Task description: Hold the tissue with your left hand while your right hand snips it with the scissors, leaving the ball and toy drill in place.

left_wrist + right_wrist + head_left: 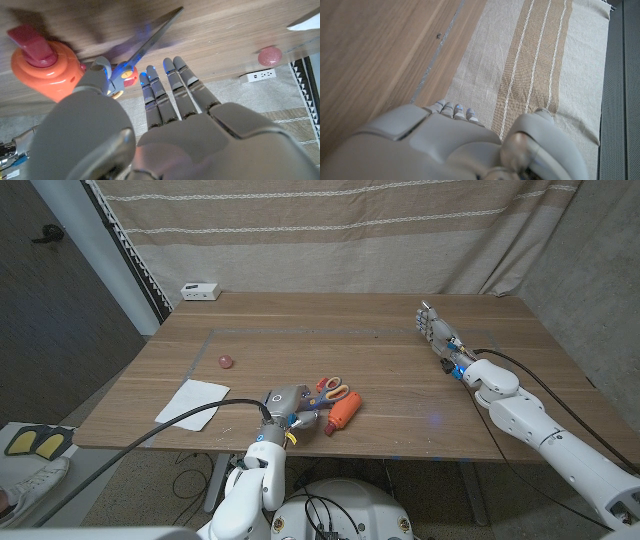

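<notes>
The white tissue (190, 400) lies flat near the table's front left; one corner shows as the tissue (306, 20) in the left wrist view. Red-and-blue-handled scissors (326, 391) lie front centre, touching the orange toy drill (343, 411). A small pink ball (226, 362) sits behind the tissue. My left hand (285, 409) is just left of the scissors, fingers straight, holding nothing. In its wrist view the scissors (148, 43), the drill (47, 64) and the ball (270, 55) lie beyond the left hand (175, 125). My right hand (437, 331) stands at the far right, fingers extended and empty.
A white power strip (200, 291) sits on the table's back left corner. A striped curtain (350, 230) hangs behind the table. The table's front edge (400, 450) runs just below my left hand. Shoes (35, 442) lie on the floor at left.
</notes>
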